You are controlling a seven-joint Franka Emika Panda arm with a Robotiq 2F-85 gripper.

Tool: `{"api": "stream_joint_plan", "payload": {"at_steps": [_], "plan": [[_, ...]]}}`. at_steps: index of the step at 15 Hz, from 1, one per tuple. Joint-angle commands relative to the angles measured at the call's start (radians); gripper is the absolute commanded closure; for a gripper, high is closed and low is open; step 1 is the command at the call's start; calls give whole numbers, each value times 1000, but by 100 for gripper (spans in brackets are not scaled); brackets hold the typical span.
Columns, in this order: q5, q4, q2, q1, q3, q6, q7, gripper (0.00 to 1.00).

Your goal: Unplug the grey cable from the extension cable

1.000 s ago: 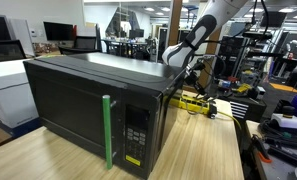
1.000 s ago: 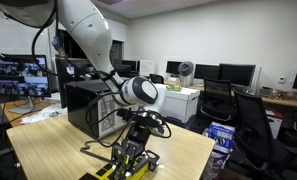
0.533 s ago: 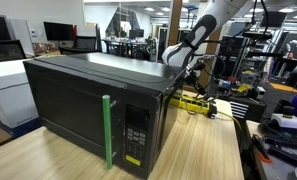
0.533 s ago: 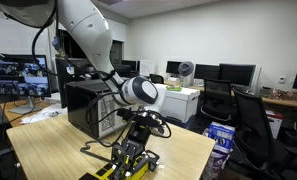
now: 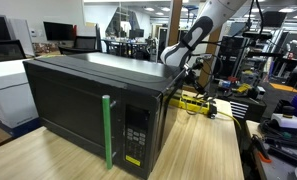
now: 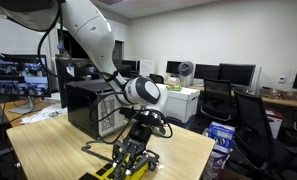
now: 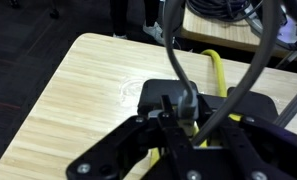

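Gripper (image 6: 132,150) low over extension cable (image 5: 193,102), yellow strip flat on table (image 5: 203,150) just beside microwave (image 5: 88,100). Grey cable (image 7: 176,55) runs down to dark plug betw fingers (image 7: 138,137). Clamped, most likely.

Pale wood-grain table (image 7: 78,95), matt.

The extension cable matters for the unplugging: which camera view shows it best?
An exterior view: the extension cable lies past the microwave, its yellow length showing. In an exterior view the end effector covers most of it at the frame's edge; the wrist view shows only a short yellow stretch.
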State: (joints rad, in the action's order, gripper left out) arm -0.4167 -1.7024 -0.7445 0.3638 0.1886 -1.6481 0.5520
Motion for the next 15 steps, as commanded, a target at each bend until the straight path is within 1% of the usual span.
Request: {"api": "stream_joint_plan", "payload": {"at_steps": [1, 3, 5, 7, 9, 15], "plan": [[27, 33, 23, 5, -11, 118, 29, 92], [23, 56, 11, 3, -7, 156, 18, 92], [21, 86, 5, 4, -14, 226, 13, 92], [19, 97, 3, 6, -20, 253, 5, 92], [16, 102, 2, 5, -25, 261, 1, 92], [9, 80, 21, 1, -32, 226, -15, 92]]}}
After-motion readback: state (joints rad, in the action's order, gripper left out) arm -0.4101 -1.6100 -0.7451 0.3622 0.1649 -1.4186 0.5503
